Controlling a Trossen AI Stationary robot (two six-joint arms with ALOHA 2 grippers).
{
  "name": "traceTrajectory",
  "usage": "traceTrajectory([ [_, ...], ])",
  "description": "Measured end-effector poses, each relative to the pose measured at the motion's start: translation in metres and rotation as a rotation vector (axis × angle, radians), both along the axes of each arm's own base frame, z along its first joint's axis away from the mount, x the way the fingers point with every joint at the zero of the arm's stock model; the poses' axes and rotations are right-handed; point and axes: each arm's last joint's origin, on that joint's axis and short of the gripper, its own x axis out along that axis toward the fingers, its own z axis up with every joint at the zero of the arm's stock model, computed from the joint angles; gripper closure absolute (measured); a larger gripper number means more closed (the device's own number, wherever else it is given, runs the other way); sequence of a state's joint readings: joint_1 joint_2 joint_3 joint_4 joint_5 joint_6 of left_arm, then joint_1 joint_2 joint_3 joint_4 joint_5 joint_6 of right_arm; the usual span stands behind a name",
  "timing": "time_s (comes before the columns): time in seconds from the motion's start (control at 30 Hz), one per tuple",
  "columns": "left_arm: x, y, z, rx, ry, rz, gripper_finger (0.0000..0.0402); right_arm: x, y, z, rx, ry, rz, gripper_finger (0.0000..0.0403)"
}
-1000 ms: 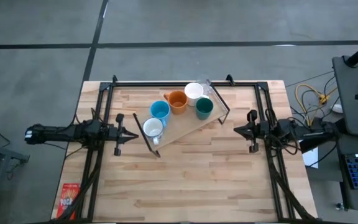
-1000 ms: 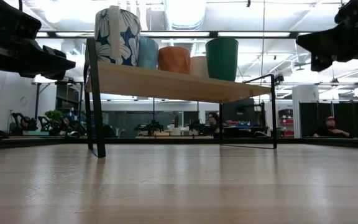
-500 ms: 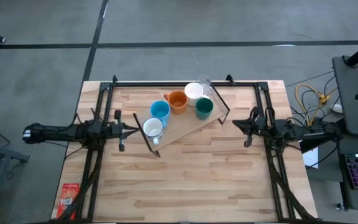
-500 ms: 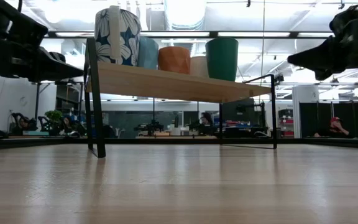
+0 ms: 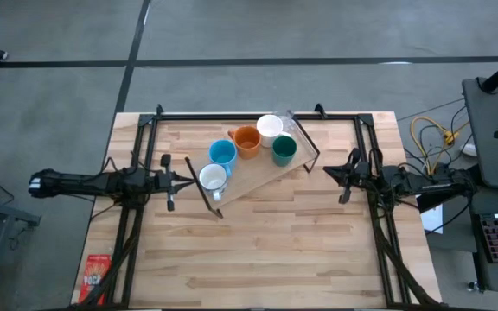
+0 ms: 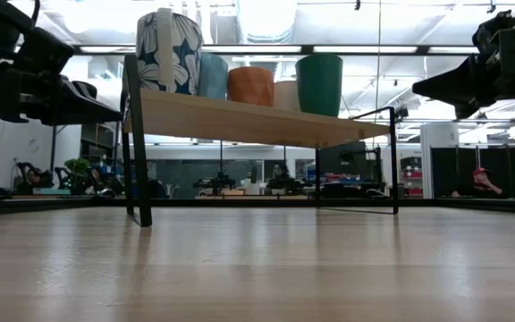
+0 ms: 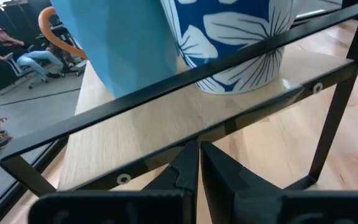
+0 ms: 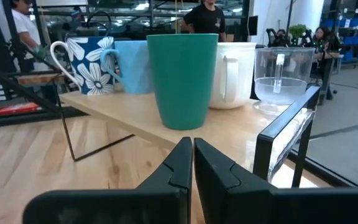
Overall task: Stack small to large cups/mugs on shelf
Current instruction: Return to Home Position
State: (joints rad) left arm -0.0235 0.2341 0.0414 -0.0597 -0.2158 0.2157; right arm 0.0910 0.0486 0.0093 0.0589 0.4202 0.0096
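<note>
shelf (image 5: 251, 176) angled across the far half of the table (image 5: 275, 250), between the two arms. all five mugs up on the plank, upright.

row from the near-left end going back:
- flowered blue mug (image 5: 213, 178)
- light blue mug (image 5: 222, 153)
- orange mug (image 5: 247, 139)
- white mug (image 5: 270, 126)

green cup (image 5: 284, 149) out of that line, at the plank's right edge, just beside the orange and white ones. clear glass (image 8: 279, 71) at the far end, just beside the white mug.

left gripper (image 7: 199, 147) off the shelf's near-left end, up above the table at about plank height, pointing at the flowered mug. fingers clenched together, nothing between them.

right gripper (image 8: 192, 142) off the shelf's right side, apart from it, pointing at the green cup. fingers likewise pressed tip to tip, empty.

both arms stretched out level over the table's left and right sides.

red packet (image 5: 98, 275) at the table's near-left corner. seated person (image 7: 23, 56) in the room beyond, seen past the shelf from the left wrist.
</note>
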Motion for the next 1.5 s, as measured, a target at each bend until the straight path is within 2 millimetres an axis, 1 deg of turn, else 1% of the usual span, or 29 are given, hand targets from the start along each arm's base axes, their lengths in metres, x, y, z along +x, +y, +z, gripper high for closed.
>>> traceTrajectory([
  [0.47, 0.003, 0.0, -0.003, -0.005, 0.021, 0.001, 0.0398, 0.0, 0.0, 0.0, 0.03, -0.01, 0.001, 0.0394],
  [0.53, 0.004, 0.0, -0.001, -0.044, -0.009, 0.012, 0.0398, 0.0, 0.0, 0.0, 0.057, -0.019, 0.001, 0.0394],
  [0.63, 0.006, 0.0, 0.006, -0.117, -0.101, 0.025, 0.0398, 0.0, 0.0, 0.0, 0.103, -0.035, 0.002, 0.0394],
  [0.73, 0.006, 0.0, 0.012, -0.131, -0.16, 0.024, 0.0398, 0.0, 0.0, 0.0, 0.138, -0.047, 0.003, 0.0394],
  [1.07, 0.006, 0.0, 0.013, -0.13, -0.171, 0.023, 0.0398, 0.0, 0.0, 0.0, 0.149, -0.051, 0.003, 0.0394],
  [1.23, 0.006, 0.0, 0.013, -0.132, -0.175, 0.022, 0.0398, 0.0, 0.0, 0.0, 0.277, -0.094, 0.005, 0.0394],
  [1.37, 0.006, 0.0, 0.013, -0.134, -0.174, 0.022, 0.0398, 0.0, 0.0, 0.0, 0.314, -0.107, 0.006, 0.0394],
  [1.5, 0.006, 0.0, 0.015, -0.234, -0.219, 0.037, 0.0398, 0.0, 0.0, 0.0, 0.347, -0.119, 0.007, 0.0394],
])
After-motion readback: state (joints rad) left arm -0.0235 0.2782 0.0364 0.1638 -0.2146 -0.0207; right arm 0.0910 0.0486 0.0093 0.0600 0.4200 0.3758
